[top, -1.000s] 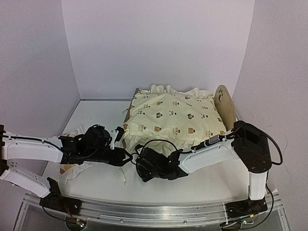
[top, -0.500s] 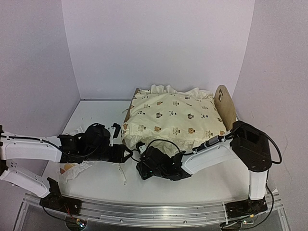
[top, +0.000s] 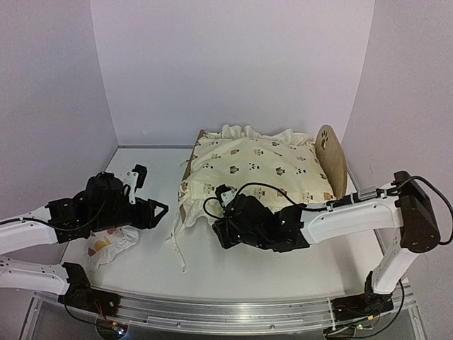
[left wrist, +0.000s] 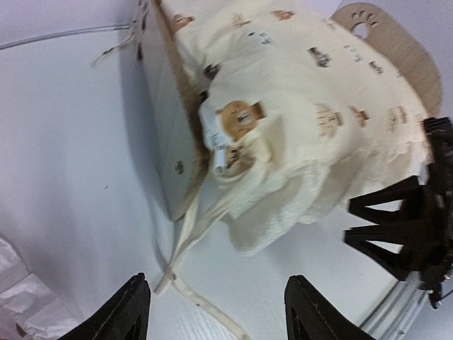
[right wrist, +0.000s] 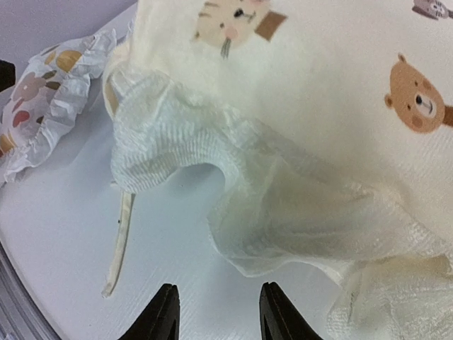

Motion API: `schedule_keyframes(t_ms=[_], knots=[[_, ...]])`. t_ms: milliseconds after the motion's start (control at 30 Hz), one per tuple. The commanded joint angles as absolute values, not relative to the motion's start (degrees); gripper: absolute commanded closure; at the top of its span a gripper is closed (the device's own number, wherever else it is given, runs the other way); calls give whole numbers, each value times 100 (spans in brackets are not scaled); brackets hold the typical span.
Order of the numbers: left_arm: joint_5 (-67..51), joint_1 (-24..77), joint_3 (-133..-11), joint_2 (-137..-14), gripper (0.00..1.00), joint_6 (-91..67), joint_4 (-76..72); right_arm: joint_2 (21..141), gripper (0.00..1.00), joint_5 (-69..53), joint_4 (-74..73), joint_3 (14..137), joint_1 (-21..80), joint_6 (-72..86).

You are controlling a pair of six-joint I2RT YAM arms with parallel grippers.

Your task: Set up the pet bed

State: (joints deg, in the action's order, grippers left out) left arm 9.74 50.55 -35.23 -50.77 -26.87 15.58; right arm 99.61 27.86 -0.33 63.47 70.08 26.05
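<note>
Light-wood pet bed frame [top: 328,150] with arched paw-cutout headboard sits back-right on the white bench [top: 141,170], buried under a cream ruffled animal-print cushion [top: 255,170]. Probably light and stiff: take a thin board edge, not the soft cover. Left pincer [left wrist: 221,312] wide, empty; right pincer [right wrist: 216,312] part-open, empty.

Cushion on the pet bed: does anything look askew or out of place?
Yes. The cushion overhangs the near left corner of the pet bed, ruffle drooping onto the table, and its ties trail loose there. The small pillow lies crumpled off the bed.
</note>
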Motion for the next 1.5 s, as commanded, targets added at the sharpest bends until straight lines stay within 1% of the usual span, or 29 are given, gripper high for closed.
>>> schedule_keyframes(t_ms=[0,100,267,500,600,700,833,967,1133,1233,1333,1467], knots=[[1891,4945,-3688,-6048,34,-2988,2204,9949,60,2579,-365,6330,7022,2823],[1461,4760,-3562,-6527,38,-2838,1672,10057,61,2291,-188,6287,7023,2900],[672,4660,-3268,-6761,40,-2504,705,10295,61,1999,178,6293,7035,2960],[285,4468,-3278,-7452,40,-2319,171,10772,61,1846,833,6477,7024,2861],[407,4330,-3341,-7778,45,-2340,41,11017,60,1935,959,6702,7026,2824],[456,4243,-3414,-8027,58,-2339,-173,11231,60,2027,1034,6890,7030,2801],[400,4224,-3520,-8173,85,-2385,-233,11563,59,2059,1127,7196,7031,2825],[234,4211,-3516,-8092,99,-2416,-268,11905,58,2210,1228,7483,7023,2922],[709,4210,-3681,-7712,100,-2479,475,12377,55,2329,1267,7995,7027,3222],[893,4210,-3700,-7489,100,-2539,789,12622,53,2602,1272,8213,7026,3431],[973,4209,-3662,-7332,100,-2603,999,12834,51,2796,1274,8457,7022,3545],[968,4210,-3633,-7203,100,-2637,1165,13204,50,2910,1277,8843,7025,3761]])
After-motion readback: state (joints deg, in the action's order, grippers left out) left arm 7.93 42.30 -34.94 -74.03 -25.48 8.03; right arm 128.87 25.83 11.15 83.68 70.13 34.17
